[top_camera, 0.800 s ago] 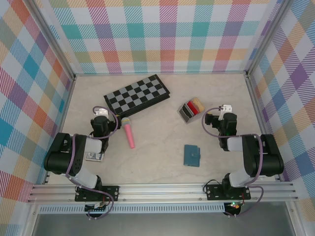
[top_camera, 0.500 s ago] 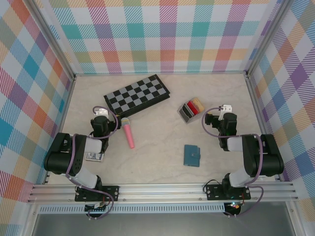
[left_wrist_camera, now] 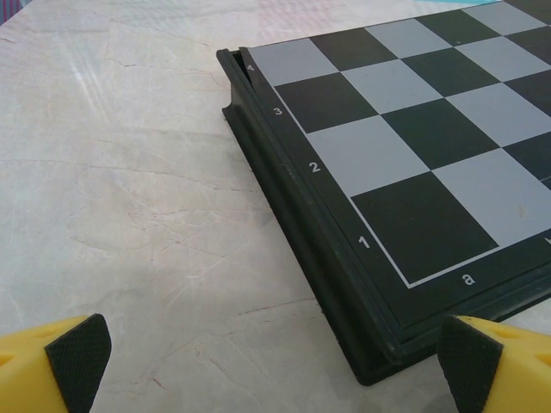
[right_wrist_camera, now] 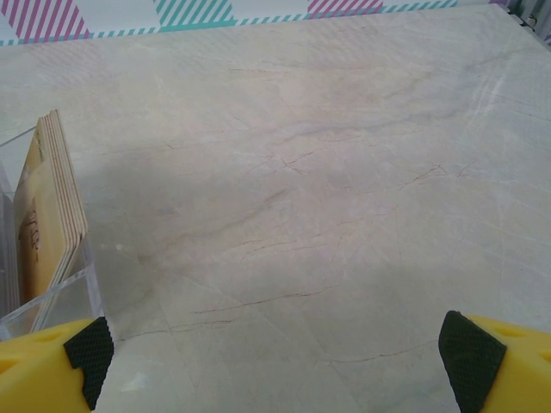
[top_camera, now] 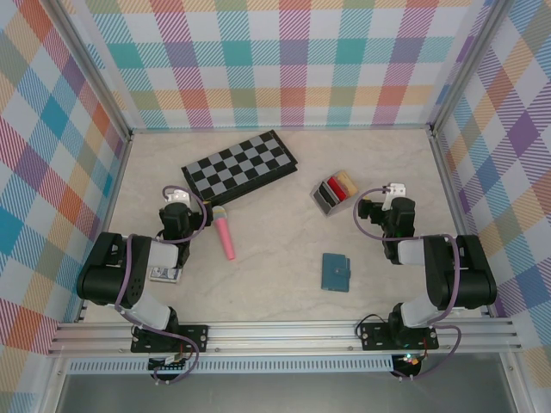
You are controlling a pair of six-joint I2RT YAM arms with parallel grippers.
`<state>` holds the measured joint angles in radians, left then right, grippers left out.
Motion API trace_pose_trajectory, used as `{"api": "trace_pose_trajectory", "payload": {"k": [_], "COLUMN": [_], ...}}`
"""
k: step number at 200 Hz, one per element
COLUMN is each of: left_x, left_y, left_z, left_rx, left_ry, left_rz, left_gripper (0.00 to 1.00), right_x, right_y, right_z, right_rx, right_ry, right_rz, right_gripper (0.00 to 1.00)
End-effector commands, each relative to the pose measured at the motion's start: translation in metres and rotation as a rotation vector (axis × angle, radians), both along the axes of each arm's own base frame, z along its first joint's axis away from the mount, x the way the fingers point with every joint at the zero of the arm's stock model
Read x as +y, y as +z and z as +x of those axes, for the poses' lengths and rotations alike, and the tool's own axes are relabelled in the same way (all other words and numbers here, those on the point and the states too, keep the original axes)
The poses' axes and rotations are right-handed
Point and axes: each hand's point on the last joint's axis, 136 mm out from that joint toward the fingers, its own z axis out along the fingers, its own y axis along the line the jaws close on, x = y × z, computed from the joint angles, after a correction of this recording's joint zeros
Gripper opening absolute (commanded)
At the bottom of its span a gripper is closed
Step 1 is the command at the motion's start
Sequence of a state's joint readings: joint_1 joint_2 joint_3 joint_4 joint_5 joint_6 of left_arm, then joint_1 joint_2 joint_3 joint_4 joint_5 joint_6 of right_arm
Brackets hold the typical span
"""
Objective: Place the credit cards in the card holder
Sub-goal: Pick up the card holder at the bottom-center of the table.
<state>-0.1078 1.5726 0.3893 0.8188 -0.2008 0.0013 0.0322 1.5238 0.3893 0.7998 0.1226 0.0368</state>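
We see L gripper [left_wrist_camera: 274, 361] spread wide, empty, chessboard [left_wrist_camera: 405, 146] corner btwn its fingers. R gripper [right_wrist_camera: 275, 353] also spread wide, empty, over bare table [right_wrist_camera: 327, 215]; cards [right_wrist_camera: 52, 206] nearby.

The black-and-grey folding chessboard [top_camera: 240, 166] lay far left, the pink plastic microphone [top_camera: 225, 236] just nearer. Right of the board stood the clear tray [top_camera: 322, 200] holding the credit cards [top_camera: 331, 188], with the teal card holder [top_camera: 336, 272] nearer.

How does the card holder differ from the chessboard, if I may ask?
The card holder is plain teal; the chessboard is checked black and grey. The card holder is far smaller than the chessboard. The card holder lies nearer, the chessboard farther back and leftward. Both lie flat.
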Motion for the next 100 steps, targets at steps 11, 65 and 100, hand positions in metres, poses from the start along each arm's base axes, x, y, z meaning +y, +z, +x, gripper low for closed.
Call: {"api": "trace_pose_trajectory", "payload": {"k": [11, 65, 100], "left_x": [0.002, 0.007, 0.002], "left_y": [0.027, 0.099, 0.12], "left_z": [-0.003, -0.029, -0.05], "left_rx": [-0.11, -0.072, 0.04], "left_ry": [-0.014, 0.089, 0.169], "left_rz": [0.0, -0.188, -0.392], "left_gripper": [1.0, 1.0, 1.0], "right_x": [0.005, 0.002, 0.018], "right_y": [0.015, 0.045, 0.046], "right_z": [0.006, -0.023, -0.065], "right_rx": [-0.037, 0.224, 0.495], "right_ry": [0.031, -0.065, -0.125], "right_rz": [-0.001, 0.12, 0.332], "right_gripper": [1.0, 1.0, 1.0]}}
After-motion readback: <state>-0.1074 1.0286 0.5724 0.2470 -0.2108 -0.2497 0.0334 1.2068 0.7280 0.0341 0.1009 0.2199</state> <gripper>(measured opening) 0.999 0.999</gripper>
